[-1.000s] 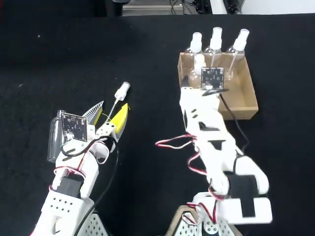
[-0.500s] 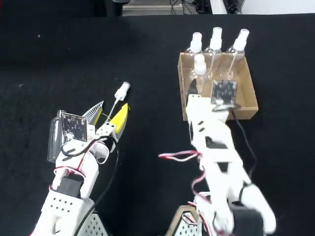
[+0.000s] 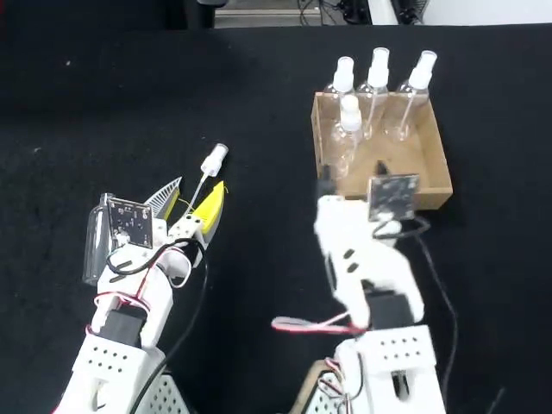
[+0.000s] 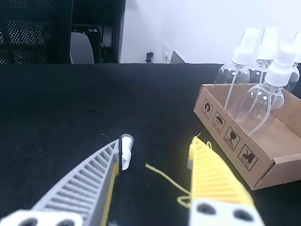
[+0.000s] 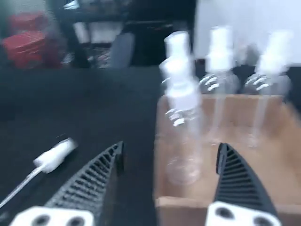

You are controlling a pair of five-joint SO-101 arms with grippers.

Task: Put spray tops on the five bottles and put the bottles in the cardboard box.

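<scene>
Several clear bottles with white spray tops stand in the cardboard box: three along its far wall and one near its left wall. My right gripper is open just in front of the box, clear of that nearest bottle. My left gripper is open low over the table, with a loose spray top lying just beyond its tips. A clear bottle without a top lies beside the left arm.
The black table surface stretches out around both arms. The box sits at the far right. The loose spray top's long tube points toward the left arm.
My right gripper has pulled back out of the box toward the table's near side, leaving the fourth bottle standing there. The left arm has not moved.
</scene>
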